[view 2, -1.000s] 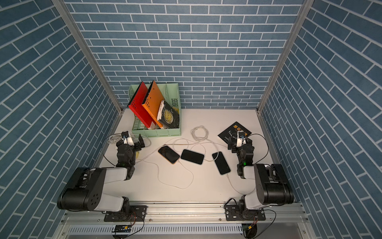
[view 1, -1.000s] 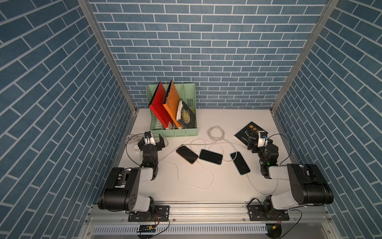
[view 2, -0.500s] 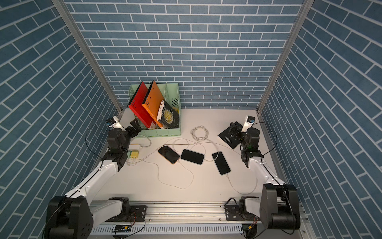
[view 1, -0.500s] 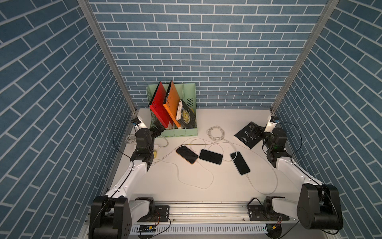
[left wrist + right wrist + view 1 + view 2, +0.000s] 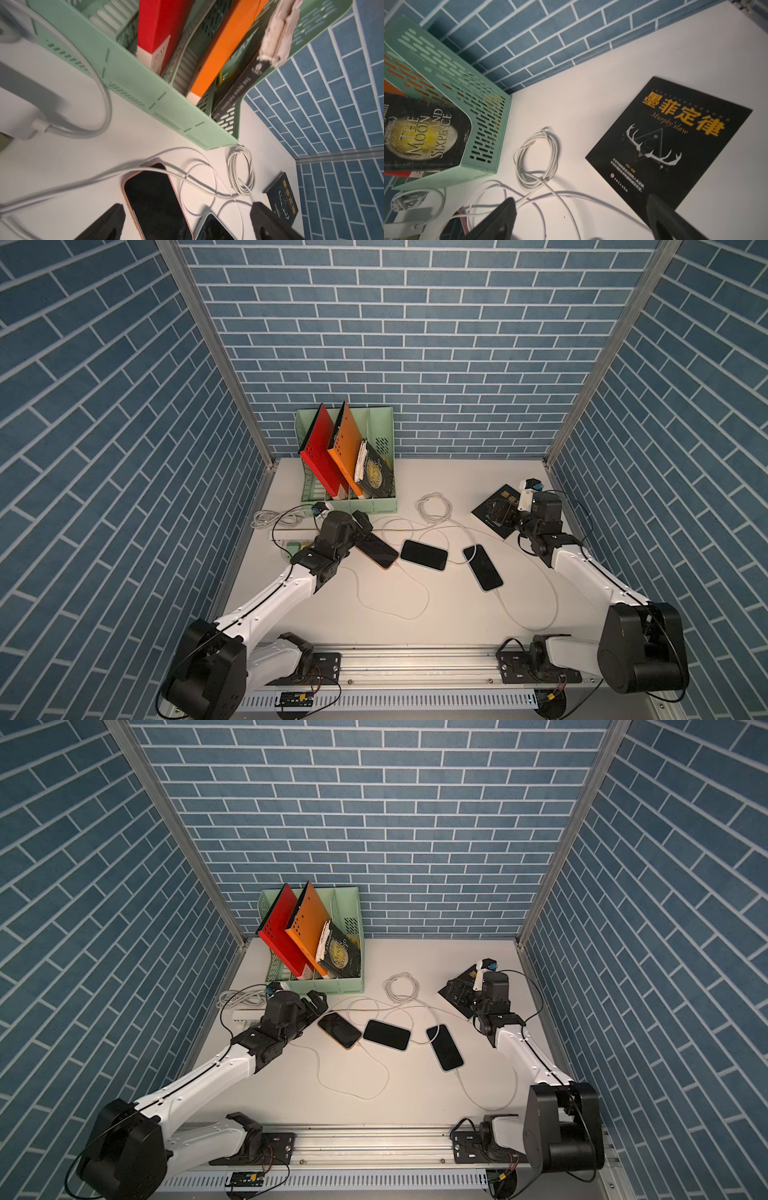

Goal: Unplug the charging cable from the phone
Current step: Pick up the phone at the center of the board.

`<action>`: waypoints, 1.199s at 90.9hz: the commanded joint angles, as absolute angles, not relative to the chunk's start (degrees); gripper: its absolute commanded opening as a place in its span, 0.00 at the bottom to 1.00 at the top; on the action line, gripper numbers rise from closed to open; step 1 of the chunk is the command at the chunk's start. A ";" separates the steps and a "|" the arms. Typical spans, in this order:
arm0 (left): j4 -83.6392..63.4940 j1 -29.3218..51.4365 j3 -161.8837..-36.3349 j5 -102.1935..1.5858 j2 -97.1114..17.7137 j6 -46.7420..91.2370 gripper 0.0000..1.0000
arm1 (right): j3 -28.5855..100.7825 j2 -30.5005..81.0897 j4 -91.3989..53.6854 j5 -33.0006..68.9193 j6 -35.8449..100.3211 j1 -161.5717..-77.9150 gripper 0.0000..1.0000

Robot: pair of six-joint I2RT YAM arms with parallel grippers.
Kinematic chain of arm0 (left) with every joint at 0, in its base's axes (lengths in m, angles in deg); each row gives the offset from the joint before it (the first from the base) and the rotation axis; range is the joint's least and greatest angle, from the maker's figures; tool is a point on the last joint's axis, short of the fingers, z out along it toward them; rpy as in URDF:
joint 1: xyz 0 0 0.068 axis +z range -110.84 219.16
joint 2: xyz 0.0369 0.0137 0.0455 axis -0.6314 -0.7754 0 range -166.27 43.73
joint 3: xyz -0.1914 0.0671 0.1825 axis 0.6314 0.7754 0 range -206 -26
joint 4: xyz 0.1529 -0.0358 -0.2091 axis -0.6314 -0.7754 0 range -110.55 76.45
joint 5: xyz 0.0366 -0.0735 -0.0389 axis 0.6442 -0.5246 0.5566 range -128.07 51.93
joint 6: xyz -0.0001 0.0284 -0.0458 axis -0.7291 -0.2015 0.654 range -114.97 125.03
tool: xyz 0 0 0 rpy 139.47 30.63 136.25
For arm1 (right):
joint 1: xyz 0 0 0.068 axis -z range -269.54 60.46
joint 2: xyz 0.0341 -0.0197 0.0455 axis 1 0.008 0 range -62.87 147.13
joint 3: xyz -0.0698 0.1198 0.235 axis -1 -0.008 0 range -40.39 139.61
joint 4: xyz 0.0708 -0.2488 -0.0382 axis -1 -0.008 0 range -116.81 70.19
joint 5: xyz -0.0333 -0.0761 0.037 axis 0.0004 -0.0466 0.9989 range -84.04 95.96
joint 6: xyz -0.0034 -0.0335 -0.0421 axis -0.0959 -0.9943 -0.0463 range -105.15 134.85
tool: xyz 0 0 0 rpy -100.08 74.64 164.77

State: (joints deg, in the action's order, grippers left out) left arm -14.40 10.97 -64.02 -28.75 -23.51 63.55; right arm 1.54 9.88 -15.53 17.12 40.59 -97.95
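Three phones are laid face up in a row across the middle of the white table (image 5: 457, 614) in both top views. At the left of the row is the orange-rimmed phone (image 5: 376, 552), beside it a dark phone (image 5: 424, 554), and at the right a third phone (image 5: 483, 567), turned more upright in the frame. A thin white charging cable (image 5: 409, 617) is seen joined to the lower end of the orange-rimmed phone and is looped from there toward the lower centre of the frame.

The left gripper (image 5: 185, 222) is held well above the table, near the upper end of the orange-rimmed phone, its jaws spread wide and nothing clasped. In the left wrist view the phone's screen is framed between the two dark fingers (image 5: 108, 220). The phone is not touched.

The right gripper (image 5: 583, 220) is likewise spread wide and empty. It is poised at the near corner of a black book (image 5: 675, 133) lying flat at the right of the table, well apart from the phones.

A green file rack (image 5: 374, 504) is placed at the upper left of the table, with a red folder (image 5: 320, 452), an orange folder (image 5: 347, 443) and a leaning book (image 5: 376, 472) in it. A coiled cable (image 5: 434, 506) is seen between the rack and the black book.
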 commanded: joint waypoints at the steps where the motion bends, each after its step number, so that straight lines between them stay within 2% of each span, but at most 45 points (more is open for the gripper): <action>1: -16.85 6.94 -63.95 -25.40 -27.50 70.54 1.00 | -1.04 8.71 -19.06 16.39 42.02 -101.65 1.00; 26: -25.30 0.54 -72.85 -24.39 -41.39 77.61 1.00 | -3.06 8.61 -21.59 14.08 41.60 -108.01 1.00; 61: -45.78 0.22 -91.39 -24.66 -58.33 78.00 1.00 | -7.89 4.27 -23.53 11.78 42.50 -108.50 1.00; 109: -45.37 0.13 -92.31 -27.72 -62.54 77.63 1.00 | -8.95 4.44 -22.40 11.74 44.26 -108.53 0.99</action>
